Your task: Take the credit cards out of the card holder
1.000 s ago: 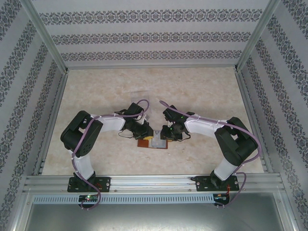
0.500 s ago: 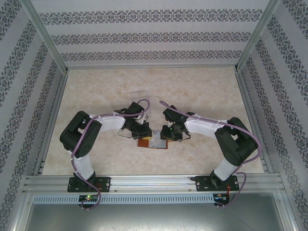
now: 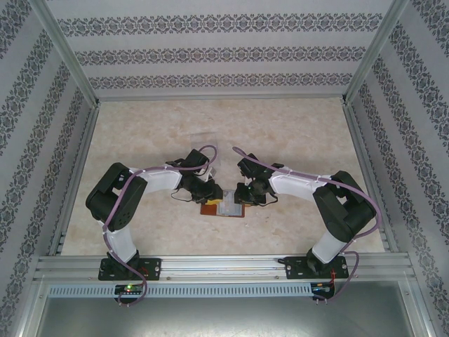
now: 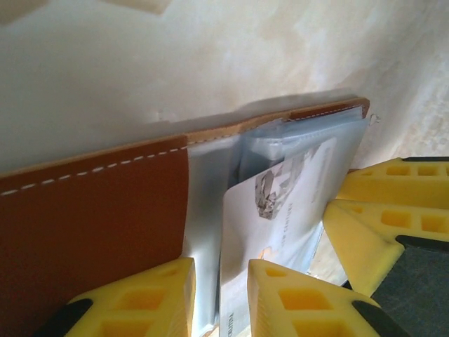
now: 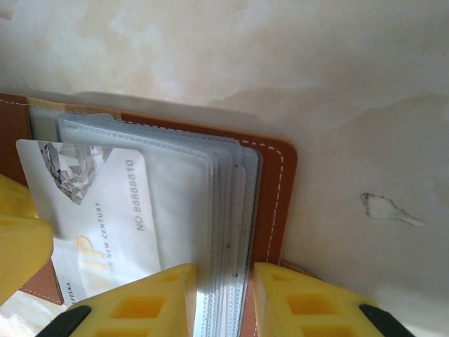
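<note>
Your right claw (image 5: 224,274) is clamped on the stack of clear sleeves (image 5: 226,203) of the brown card holder (image 5: 276,186), which lies spread open directly beneath both claws. Just left of its fingers, one credit card (image 5: 91,210) pokes partway out of a sleeve. On it you can read "NO 8888810" and "NEW CENTURY", beside a diamond picture. Your left claw (image 4: 220,274) stands slightly parted, with that card's edge loose in the gap and the leather cover to its left.

The card holder (image 3: 223,209) lies on the table (image 3: 280,133) at frame centre, between the left gripper (image 4: 221,298) and the right gripper (image 5: 224,302).
</note>
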You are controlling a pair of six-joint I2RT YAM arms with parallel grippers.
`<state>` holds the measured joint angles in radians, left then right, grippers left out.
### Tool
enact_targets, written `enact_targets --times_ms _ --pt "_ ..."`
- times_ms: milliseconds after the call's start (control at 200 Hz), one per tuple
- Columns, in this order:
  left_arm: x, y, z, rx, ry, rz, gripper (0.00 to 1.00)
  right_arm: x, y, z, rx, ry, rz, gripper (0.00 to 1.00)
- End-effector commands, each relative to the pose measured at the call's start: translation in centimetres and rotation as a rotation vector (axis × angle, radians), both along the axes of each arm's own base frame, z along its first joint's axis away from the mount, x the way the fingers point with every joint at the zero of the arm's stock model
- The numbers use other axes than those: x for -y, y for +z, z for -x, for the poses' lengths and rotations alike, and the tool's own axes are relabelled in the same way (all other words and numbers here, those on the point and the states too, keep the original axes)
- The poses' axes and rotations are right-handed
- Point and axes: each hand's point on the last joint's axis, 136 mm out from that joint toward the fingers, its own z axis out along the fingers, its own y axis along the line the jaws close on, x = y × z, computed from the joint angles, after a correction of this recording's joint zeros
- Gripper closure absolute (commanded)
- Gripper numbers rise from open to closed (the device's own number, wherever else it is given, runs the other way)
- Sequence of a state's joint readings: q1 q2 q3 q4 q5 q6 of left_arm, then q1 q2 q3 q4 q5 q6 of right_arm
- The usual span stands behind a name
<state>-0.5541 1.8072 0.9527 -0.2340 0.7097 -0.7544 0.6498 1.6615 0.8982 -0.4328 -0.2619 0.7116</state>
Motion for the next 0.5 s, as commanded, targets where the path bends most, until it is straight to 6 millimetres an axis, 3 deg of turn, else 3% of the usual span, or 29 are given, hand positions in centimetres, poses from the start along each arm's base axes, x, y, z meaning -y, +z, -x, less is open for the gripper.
enact_targets --times_ms 0,315,495 --pt "0.9 0.4 -0.3 0.003 0.010 0.066 0.77 1.7 -1.9 1.5 -0.072 -0.018 0.077 0.72" --pt "1.0 -0.4 -0.4 -0.014 0.011 0.057 0.87 1.8 -1.9 1.5 -0.073 -0.018 0.083 0.72" --pt "-1.2 -0.3 0.2 0.009 -0.025 -0.081 0.91 2.0 -1.7 1.6 -0.066 -0.023 0.087 0.72"
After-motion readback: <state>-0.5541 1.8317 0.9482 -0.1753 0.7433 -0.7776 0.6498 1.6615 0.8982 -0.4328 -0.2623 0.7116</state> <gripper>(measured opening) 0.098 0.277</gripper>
